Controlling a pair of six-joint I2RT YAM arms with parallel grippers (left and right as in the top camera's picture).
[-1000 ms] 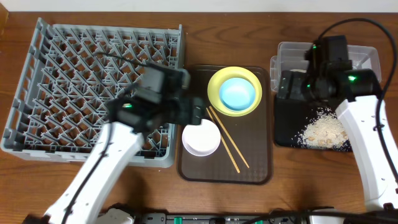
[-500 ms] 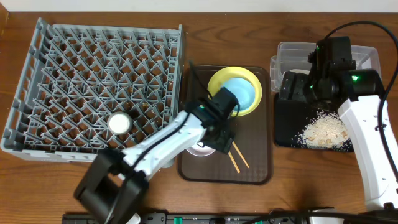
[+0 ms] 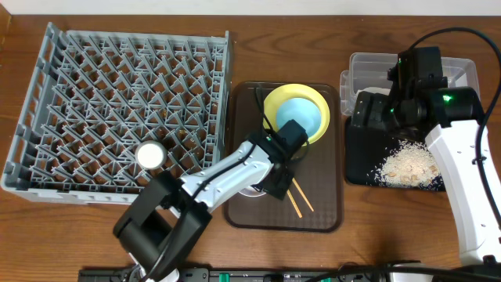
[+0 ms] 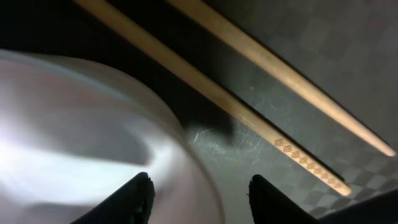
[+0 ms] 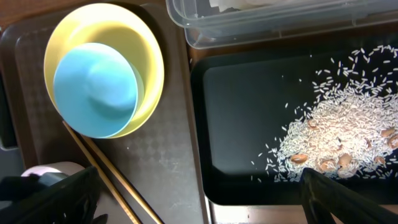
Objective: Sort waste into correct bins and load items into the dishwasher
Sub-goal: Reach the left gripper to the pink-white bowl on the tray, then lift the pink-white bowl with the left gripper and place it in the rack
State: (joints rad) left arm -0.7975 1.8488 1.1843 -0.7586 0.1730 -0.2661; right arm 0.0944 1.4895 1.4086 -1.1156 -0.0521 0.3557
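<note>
Two jaws of the left gripper [image 4: 202, 199] stand apart astride the wall of the whitish bowl [image 4: 74, 143], one inside and one outside, not yet pinched on it. That bowl sits on the brown serving tray [image 3: 321, 204] just beside the chopsticks [image 4: 249, 118], and from overhead the arm hides most of it. It looks glossy and rigid, probably light, so I'd expect it to slip or swing if caught off-centre. The thin rim is the only real hold, best taken squarely and deep. The chopsticks look stiff, slim and prone to roll, and are best pinched mid-length. Now the tally, big to small! One grey dish rack [image 3: 102, 78] on the worktop [image 3: 376, 227], then one serving tray, one black tray [image 5: 249, 106] and one clear tub [image 5: 261, 28], possibly with white paper inside, though the frame edge cuts it off. One yellow bowl [image 5: 149, 62] carries the light blue bowl [image 5: 93, 87], making three bowls in all. One small white cup [image 3: 150, 154] already sits in the rack. Two chopsticks, and a scatter of rice grains [image 5: 336, 124] in the black tray, too many to count. The right gripper [image 5: 199, 186] hangs spread wide and empty over that tray.
</note>
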